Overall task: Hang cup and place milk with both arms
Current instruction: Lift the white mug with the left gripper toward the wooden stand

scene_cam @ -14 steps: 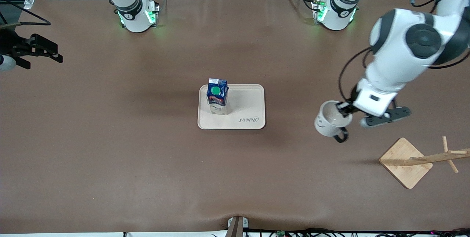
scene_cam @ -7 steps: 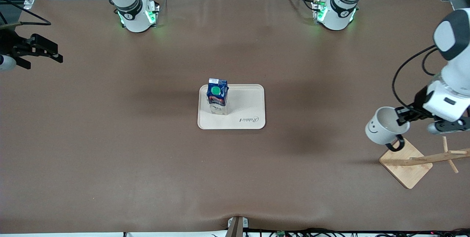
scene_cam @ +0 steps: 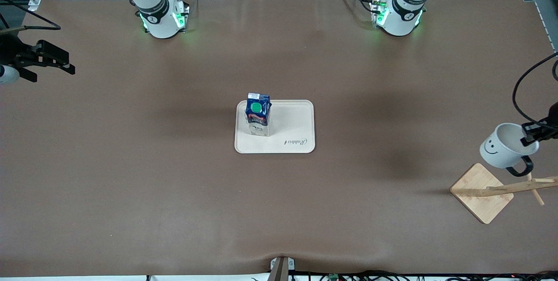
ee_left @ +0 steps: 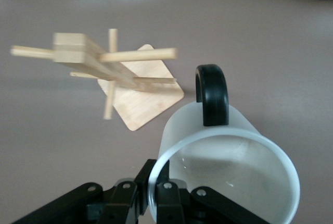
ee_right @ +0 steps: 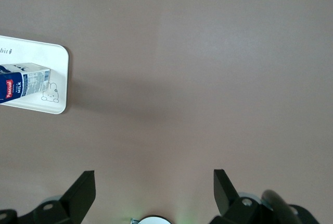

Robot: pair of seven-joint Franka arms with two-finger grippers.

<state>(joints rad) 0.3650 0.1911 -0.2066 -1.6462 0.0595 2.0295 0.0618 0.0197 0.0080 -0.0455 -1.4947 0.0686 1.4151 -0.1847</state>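
My left gripper (scene_cam: pixel 532 135) is shut on the rim of the white cup (scene_cam: pixel 505 145) and holds it in the air over the table beside the wooden rack (scene_cam: pixel 514 187), at the left arm's end. The cup's smiley face and black handle (scene_cam: pixel 521 168) show. In the left wrist view the fingers (ee_left: pixel 158 195) pinch the cup's rim (ee_left: pixel 223 177), and the rack (ee_left: pixel 99 62) lies past the handle. The milk (scene_cam: pixel 257 113) stands upright on the beige tray (scene_cam: pixel 294 128) at mid table. My right gripper (scene_cam: pixel 45 61) is open and empty, waiting at the right arm's end; its wrist view shows the milk (ee_right: pixel 23 81).
The rack's square wooden base (scene_cam: pixel 481 191) rests near the left arm's end, nearer the front camera than the cup. Its pegs (scene_cam: pixel 534 187) stick out from a slanted post. The two arm bases (scene_cam: pixel 163 17) stand along the table's far edge.
My left gripper has carried the cup toward the left arm's end of the table, from between tray and rack to beside the rack. The right arm and the milk have not moved.
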